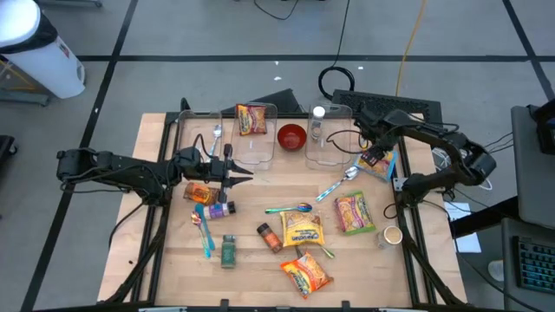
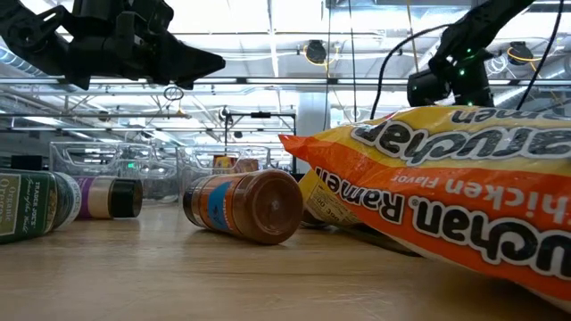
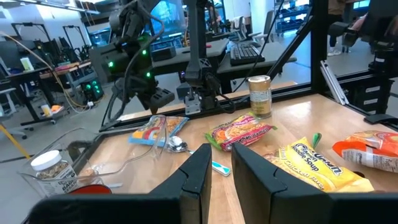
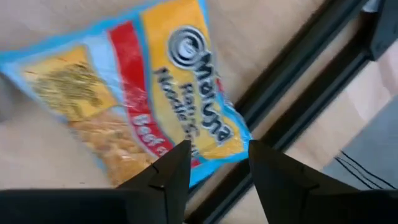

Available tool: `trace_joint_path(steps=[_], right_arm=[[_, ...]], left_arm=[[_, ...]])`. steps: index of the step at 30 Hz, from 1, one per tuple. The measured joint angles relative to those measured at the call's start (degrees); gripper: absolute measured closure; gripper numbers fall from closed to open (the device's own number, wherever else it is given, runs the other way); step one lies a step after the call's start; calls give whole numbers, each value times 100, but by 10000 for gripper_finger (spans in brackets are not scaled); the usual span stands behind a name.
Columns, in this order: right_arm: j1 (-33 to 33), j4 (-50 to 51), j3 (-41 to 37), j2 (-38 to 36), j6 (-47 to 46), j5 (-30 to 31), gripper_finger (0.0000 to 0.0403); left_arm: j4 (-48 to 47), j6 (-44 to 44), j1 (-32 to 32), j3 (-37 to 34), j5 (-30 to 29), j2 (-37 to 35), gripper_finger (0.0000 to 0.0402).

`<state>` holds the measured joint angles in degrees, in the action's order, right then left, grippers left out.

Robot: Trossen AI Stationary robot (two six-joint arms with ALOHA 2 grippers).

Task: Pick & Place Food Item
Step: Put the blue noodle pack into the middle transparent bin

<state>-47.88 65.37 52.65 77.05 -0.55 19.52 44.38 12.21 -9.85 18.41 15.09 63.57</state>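
The right gripper [image 4: 214,171] hovers with fingers spread over a blue noodle packet [image 4: 140,87] on the bench [image 4: 43,162]. The left gripper [image 3: 217,171] is empty, fingers slightly apart.

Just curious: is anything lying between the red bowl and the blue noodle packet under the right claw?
Yes: in the high view, a clear bin holding a jar sits between the red bowl and blue noodle packet.

Robotics lab or test hall. Wooden table [image 1: 173,260] is sitting on grey tiled floor [image 1: 217,35]; cables [image 1: 408,43] are trailing off at 12 o'clock. Beyond it, benches with monitors [image 3: 165,12], keyboard [image 3: 249,53] and office chairs are showing under ceiling strip lights [image 2: 268,18].
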Motion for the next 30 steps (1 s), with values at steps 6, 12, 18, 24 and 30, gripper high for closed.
trace_joint_path(steps=[6,12,18,24,30], right_arm=[[-7,-3,0,313,-30,-24,246],[-7,-16,0,590,-75,-28,247],[-7,-21,0,814,-77,-89,248],[-17,-56,0,920,-72,-463,251],[-58,-68,0,919,-86,-468,284]], left_arm=[[-2,-24,0,0,2,0,330],[-55,-24,0,0,4,0,330],[-81,-24,0,0,4,1,330],[-81,-24,0,0,4,2,330],[-83,-29,2,0,4,2,330]])
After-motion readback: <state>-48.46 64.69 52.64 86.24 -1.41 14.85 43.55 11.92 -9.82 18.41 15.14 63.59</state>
